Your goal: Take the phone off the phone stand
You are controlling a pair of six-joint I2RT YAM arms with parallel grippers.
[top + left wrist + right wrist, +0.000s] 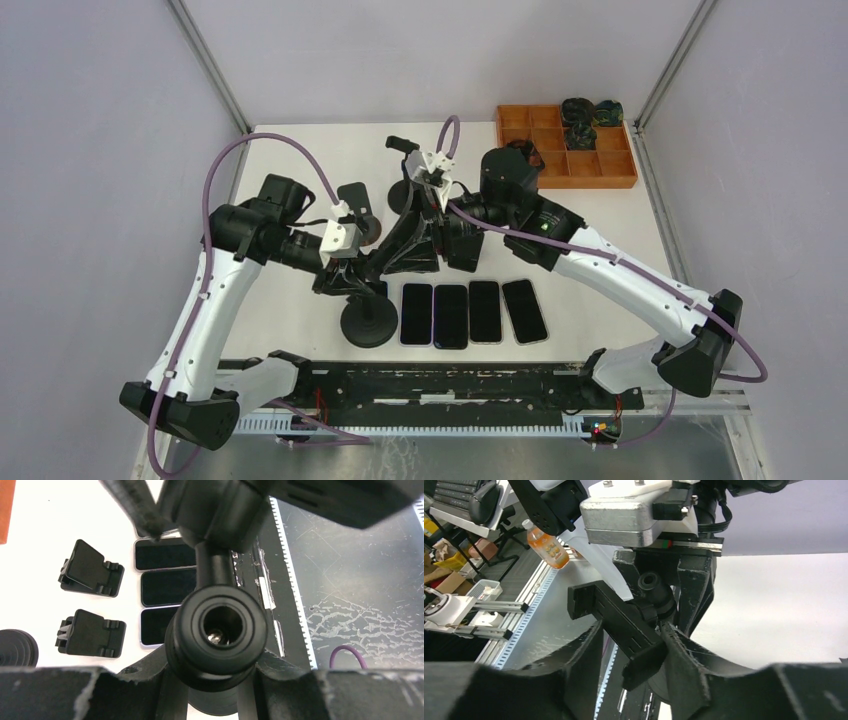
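The black phone stand has a round base [369, 322] and a neck that rises to a clamp [624, 625]. My left gripper [352, 278] is shut on the stand's round joint knob [215, 630], seen close up in the left wrist view. My right gripper [634, 630] is open around the clamp, with its right finger [684, 665] touching the clamp's end hook. From this side the clamp shows no phone. Several dark phones [468, 313] lie flat in a row on the white table [300, 150], just right of the base.
An orange compartment tray [590, 165] with dark items sits at the back right. A second round-based stand [405, 190] is behind the grippers. Two small folding stands [90, 569] [90, 632] lie on the table. A black rail [450, 385] runs along the near edge.
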